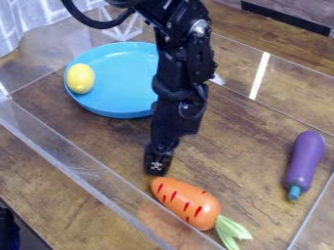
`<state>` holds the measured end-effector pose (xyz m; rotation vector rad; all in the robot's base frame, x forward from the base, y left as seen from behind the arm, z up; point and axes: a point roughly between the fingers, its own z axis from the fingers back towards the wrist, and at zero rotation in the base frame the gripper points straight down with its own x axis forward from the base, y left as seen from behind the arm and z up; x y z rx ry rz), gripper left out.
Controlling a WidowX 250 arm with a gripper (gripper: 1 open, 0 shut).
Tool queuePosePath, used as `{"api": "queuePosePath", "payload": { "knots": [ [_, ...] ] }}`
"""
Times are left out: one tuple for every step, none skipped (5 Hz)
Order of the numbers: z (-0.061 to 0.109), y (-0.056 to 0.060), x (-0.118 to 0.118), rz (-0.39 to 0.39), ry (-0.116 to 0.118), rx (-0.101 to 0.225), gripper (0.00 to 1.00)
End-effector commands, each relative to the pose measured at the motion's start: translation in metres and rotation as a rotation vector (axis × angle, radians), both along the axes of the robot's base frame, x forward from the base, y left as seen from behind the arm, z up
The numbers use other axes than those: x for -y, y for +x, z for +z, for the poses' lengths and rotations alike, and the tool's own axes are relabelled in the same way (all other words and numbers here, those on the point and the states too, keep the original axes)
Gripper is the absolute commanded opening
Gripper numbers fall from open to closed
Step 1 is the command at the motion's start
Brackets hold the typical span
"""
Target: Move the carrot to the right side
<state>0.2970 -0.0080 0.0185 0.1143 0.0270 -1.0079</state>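
Orange toy carrot near the table's front edge

The carrot [190, 203] is bright orange and plump, with short dark reddish stripes across its body and light green leaves at one end. It lies on its side on the wooden table, set slantwise, blunt orange end toward the middle of the table and leaves toward the front edge. Its lower side sits close against the clear border there, perhaps touching; from here I can't quite tell.
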Motion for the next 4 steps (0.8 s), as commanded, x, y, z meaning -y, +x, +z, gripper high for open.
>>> {"api": "queuePosePath", "payload": {
  "knots": [
    [0.005,0.008,0.007,-0.003,-0.007,0.005,1.00],
    [0.005,0.016,0.005,0.021,-0.010,-0.003,1.00],
    [0.005,0.023,0.003,0.043,-0.015,-0.012,1.00],
    [0.004,0.017,0.008,-0.022,-0.025,-0.020,1.00]
  ]
}}
